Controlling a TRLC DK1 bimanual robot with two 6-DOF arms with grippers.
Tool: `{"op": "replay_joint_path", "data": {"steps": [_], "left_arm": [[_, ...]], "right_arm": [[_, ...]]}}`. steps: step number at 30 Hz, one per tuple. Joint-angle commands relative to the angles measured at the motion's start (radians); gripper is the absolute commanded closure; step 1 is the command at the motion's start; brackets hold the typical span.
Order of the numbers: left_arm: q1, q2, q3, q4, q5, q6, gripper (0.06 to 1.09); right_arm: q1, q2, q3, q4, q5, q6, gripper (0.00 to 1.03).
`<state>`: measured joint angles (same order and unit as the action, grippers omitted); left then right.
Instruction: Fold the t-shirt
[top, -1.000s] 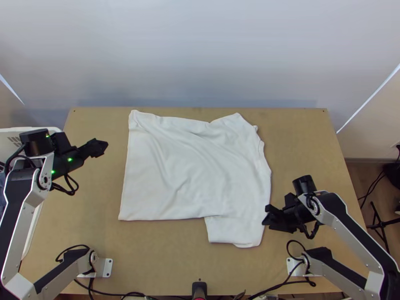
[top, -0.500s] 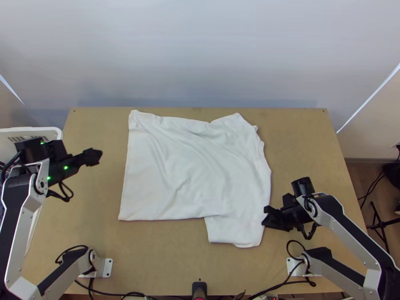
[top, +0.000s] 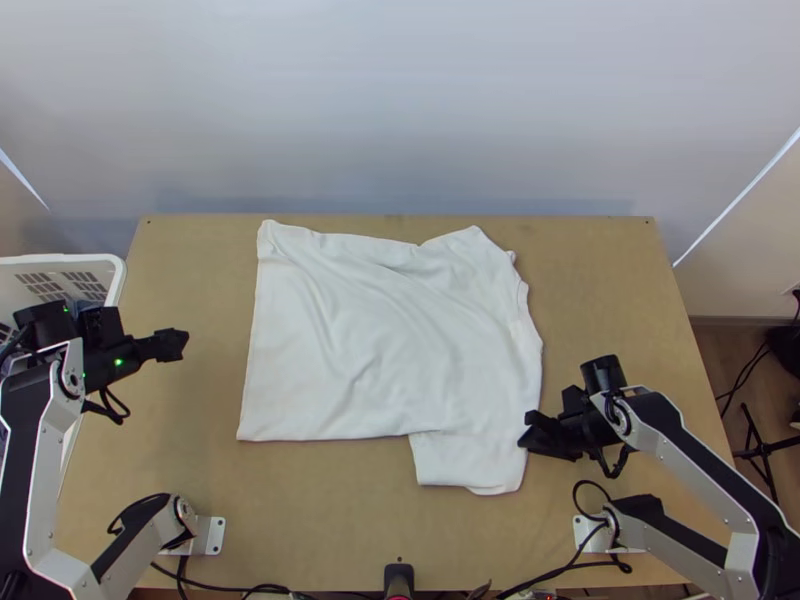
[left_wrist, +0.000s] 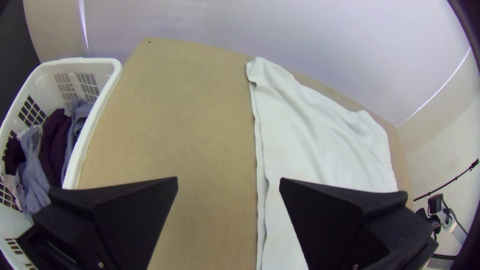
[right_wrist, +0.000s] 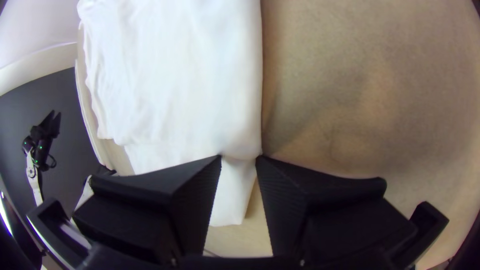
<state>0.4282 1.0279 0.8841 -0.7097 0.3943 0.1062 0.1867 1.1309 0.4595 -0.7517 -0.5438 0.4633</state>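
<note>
The white t-shirt (top: 390, 340) lies broadly spread with shallow wrinkles, a smaller flap at its near right corner. My left gripper (top: 178, 344) is left of it, apart from the cloth. In the left wrist view, the left gripper (left_wrist: 228, 182) is open with bare table between its fingers and the t-shirt (left_wrist: 320, 140) off to one side. At the shirt's near right edge is my right gripper (top: 527, 433). The right wrist view has the right gripper (right_wrist: 239, 157) partly open, its fingertips at the t-shirt (right_wrist: 185, 85), with a narrow strip of cloth between them.
A white laundry basket (left_wrist: 95, 120) holding purple and blue-grey cloth stands at the table's left edge. Bare wood of the table (top: 330, 510) shows around the shirt. Cables run along the near edge.
My left gripper has moved down the picture and slightly left, away from the shirt. The right gripper has shifted a little left toward the shirt's edge. The shirt lies as before.
</note>
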Motion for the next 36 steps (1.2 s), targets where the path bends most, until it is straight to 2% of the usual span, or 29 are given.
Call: {"op": "replay_joint_path", "data": {"steps": [1, 4, 12, 13, 14, 15, 17, 24, 27, 33, 36], "left_arm": [[0.02, -0.009, -0.024, -0.008, 0.015, 0.026, 0.1], [0.018, -0.009, -0.024, -0.011, 0.015, 0.024, 0.1], [0.015, -0.019, -0.022, -0.073, 0.021, 0.023, 0.1], [0.009, -0.017, -0.022, -0.103, 0.021, 0.027, 0.1], [0.001, -0.017, -0.022, -0.128, 0.021, 0.038, 0.1], [-0.005, -0.014, -0.024, -0.16, 0.021, 0.055, 0.11], [-0.023, 0.006, -0.024, -0.238, 0.023, 0.098, 0.11], [-0.045, 0.133, -0.065, -0.522, 0.034, 0.362, 0.11], [-0.098, 0.124, -0.129, -0.522, 0.035, 0.437, 0.11], [-0.33, 0.104, -0.162, -0.51, 0.021, 0.425, 0.11], [-0.382, 0.113, -0.168, -0.432, 0.021, 0.389, 0.21]], "right_arm": [[0.005, -0.033, -0.004, -0.014, 0.021, 0.005, 0.56], [0.026, -0.034, -0.005, -0.018, 0.033, 0.006, 0.44], [0.062, -0.037, 0.001, -0.02, 0.053, 0.006, 0.45], [0.074, -0.034, 0.001, -0.017, 0.053, 0.006, 0.47], [0.086, -0.029, 0.002, -0.014, 0.053, 0.006, 0.55], [0.099, -0.028, 0.005, -0.011, 0.053, 0.005, 0.67], [0.103, -0.029, 0.01, -0.003, 0.056, 0.001, 1.0], [0.099, -0.033, 0.007, -0.003, 0.061, -0.003, 1.0], [0.094, -0.028, 0.007, -0.003, 0.067, -0.002, 1.0], [0.088, 0.012, 0.011, -0.001, 0.067, -0.002, 1.0], [0.085, 0.023, 0.016, -0.001, 0.067, -0.002, 1.0]]}}
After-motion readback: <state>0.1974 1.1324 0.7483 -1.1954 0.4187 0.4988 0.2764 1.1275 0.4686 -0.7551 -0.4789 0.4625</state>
